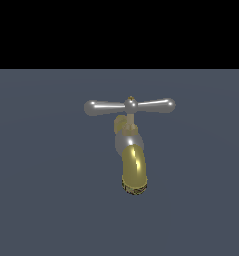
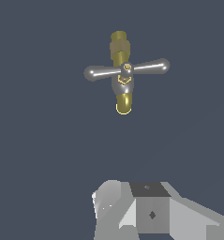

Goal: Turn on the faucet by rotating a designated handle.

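Note:
The faucet stands on the dark grey floor, with a silver body and a thick brass-yellow spout curving toward the camera. On top lies the handle, a slim silver crossbar with two bulbous ends and a tiny gold cap at its hub; it runs roughly level across the exterior view. In the wrist view the faucet and handle sit far off. Only grey blocks of my gripper show at that picture's edge, well apart from the handle, with nothing visible in the jaws. The exterior view does not show the gripper.
A plain dark grey floor surrounds the faucet on all sides. A black band fills the top of the exterior view. No other objects show.

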`<state>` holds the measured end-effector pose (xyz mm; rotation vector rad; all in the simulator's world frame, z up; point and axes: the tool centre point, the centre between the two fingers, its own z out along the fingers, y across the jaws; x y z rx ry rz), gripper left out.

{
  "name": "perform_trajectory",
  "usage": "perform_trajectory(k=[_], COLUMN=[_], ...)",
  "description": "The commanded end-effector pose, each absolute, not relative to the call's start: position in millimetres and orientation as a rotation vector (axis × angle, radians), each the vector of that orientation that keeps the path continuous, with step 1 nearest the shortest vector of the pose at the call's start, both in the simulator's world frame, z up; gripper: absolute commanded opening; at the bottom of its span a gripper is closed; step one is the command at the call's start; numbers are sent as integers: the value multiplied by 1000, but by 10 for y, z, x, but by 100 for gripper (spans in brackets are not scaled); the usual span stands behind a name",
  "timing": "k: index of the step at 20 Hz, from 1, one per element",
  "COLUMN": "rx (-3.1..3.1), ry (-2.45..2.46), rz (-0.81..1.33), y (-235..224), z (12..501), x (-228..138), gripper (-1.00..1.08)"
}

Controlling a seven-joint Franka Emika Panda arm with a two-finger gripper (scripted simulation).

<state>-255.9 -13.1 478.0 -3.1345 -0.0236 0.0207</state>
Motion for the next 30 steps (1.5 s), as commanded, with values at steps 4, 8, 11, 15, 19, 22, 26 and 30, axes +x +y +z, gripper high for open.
perform_trajectory(k=[4, 8, 11, 15, 19, 22, 26, 30], rx=[-3135, -3135, -3134, -3131, -3124, -3113, -3093, -3067], ry=[-16, 20, 65, 150, 264, 366, 507, 648], rz=[21, 21, 20, 20, 20, 19, 18, 18], y=[-123, -86, -40, 45, 156, 253, 378, 496], z=[4770, 4728, 4674, 4571, 4433, 4308, 4136, 3962], x=[-2555, -2539, -2517, -2472, -2405, -2336, -2231, -2112], gripper=[-100, -100, -100, -100, -100, -100, -100, -100])
